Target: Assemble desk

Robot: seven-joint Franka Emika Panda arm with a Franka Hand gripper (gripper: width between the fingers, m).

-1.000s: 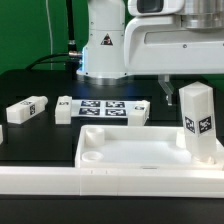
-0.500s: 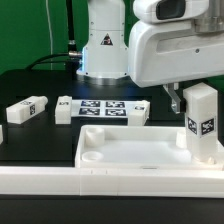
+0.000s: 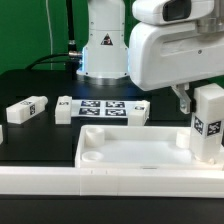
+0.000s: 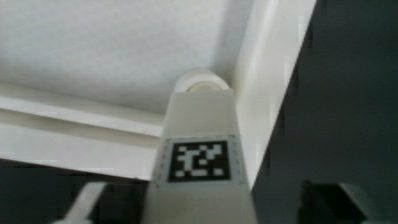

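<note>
One white leg (image 3: 208, 125) of the desk is seen standing upright at the exterior view's right edge. Its black-and-white tag faces the camera, and its lower end is set against the right end of the tabletop (image 3: 130, 150). The tabletop lies flat on the black counter (image 3: 40, 140), just behind the long white rail (image 3: 60, 180) that runs across the front.

The hand (image 4: 205, 208) is placed directly over this leg. In the exterior view its large white housing hangs above and to the left of the leg's top, and one grey finger (image 3: 183, 97) is seen just beside the leg's left side.

In the wrist view the leg runs away from the camera down the middle of the picture. Its far end meets a rounded corner socket (image 4: 210, 85) beside the tabletop's raised rim. The fingers are seen spread, a pale one (image 4: 80, 205) and a dark one (image 4: 329, 200), one on each side of the leg. A dark gap is left between the dark finger and the leg, so no pinch on the leg is shown.

A second leg (image 3: 25, 108) lies on its side on the counter, well apart at the exterior view's left. The marker board (image 3: 100, 107) lies flat behind the tabletop, in front of the arm's base.
</note>
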